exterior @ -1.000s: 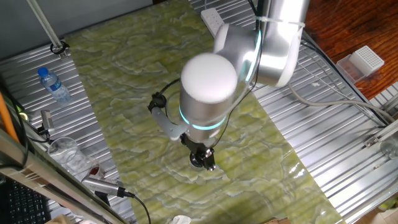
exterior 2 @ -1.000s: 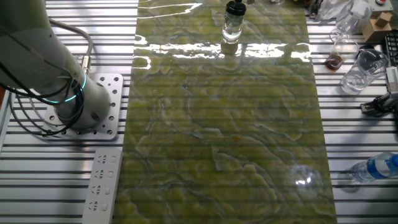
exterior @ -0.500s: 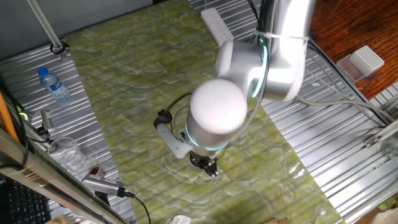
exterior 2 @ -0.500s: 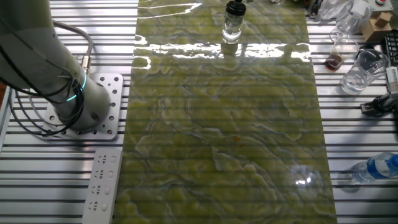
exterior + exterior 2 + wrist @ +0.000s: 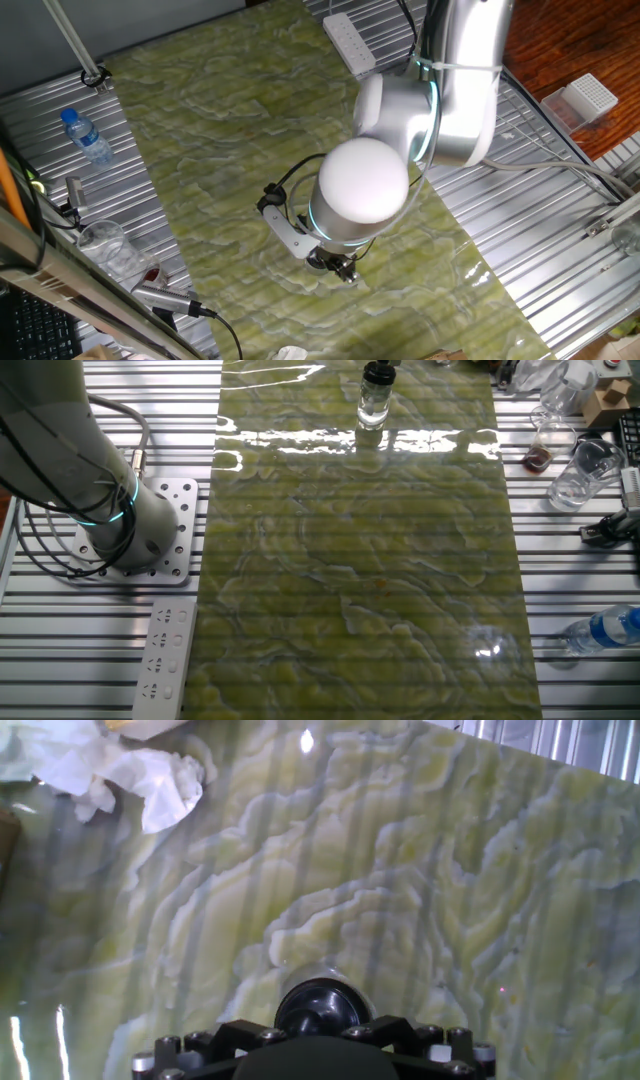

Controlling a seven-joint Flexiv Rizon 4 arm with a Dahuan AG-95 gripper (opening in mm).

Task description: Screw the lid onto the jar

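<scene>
The jar (image 5: 374,398) stands at the far edge of the green counter (image 5: 360,580), with the black lid (image 5: 322,1007) on top. The fingers (image 5: 340,267) are above the jar. They are apart. A crumpled tissue (image 5: 120,770) lies well apart.

Light falls brightly from overhead in all three of my views. In the other fixed view, strong white glare streaks cross the far end of the green marbled mat (image 5: 360,560), with a small bright spot near its lower right. One fixed view is sharp, and my arm's white dome (image 5: 362,180) is close to blown out. My hand view is softer: striped reflections run down the mat, the crumpled tissue (image 5: 130,770) is overexposed, and my hand's near black housing (image 5: 310,1055) is blurred.
</scene>
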